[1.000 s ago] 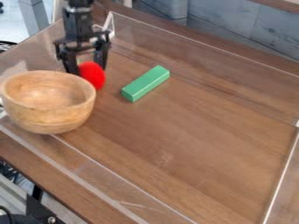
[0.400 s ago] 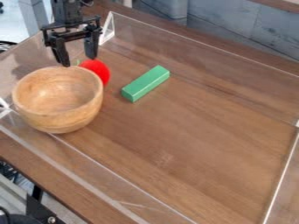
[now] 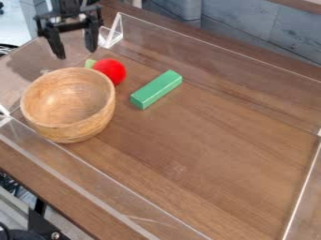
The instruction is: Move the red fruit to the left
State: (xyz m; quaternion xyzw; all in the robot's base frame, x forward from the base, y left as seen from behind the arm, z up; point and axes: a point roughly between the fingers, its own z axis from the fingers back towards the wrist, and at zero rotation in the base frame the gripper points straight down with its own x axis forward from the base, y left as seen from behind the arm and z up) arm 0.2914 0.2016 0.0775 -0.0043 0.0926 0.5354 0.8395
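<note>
The red fruit [image 3: 112,71] lies on the wooden table between the wooden bowl [image 3: 69,103] and the green block [image 3: 156,89], touching or nearly touching the bowl's far rim. Its pale green top points left. My gripper [image 3: 70,37] hangs above and to the upper left of the fruit, apart from it. Its two dark fingers are spread wide and point down, with nothing between them.
Clear plastic walls [image 3: 213,42] ring the table. A small clear triangular stand [image 3: 113,34] sits at the back next to my gripper. The bowl takes up the left front; bare wood stretches to the right and front.
My gripper has lifted off the red fruit and moved up and left, staying open. The fruit rests a little further right; the bowl has shifted slightly to the right.
</note>
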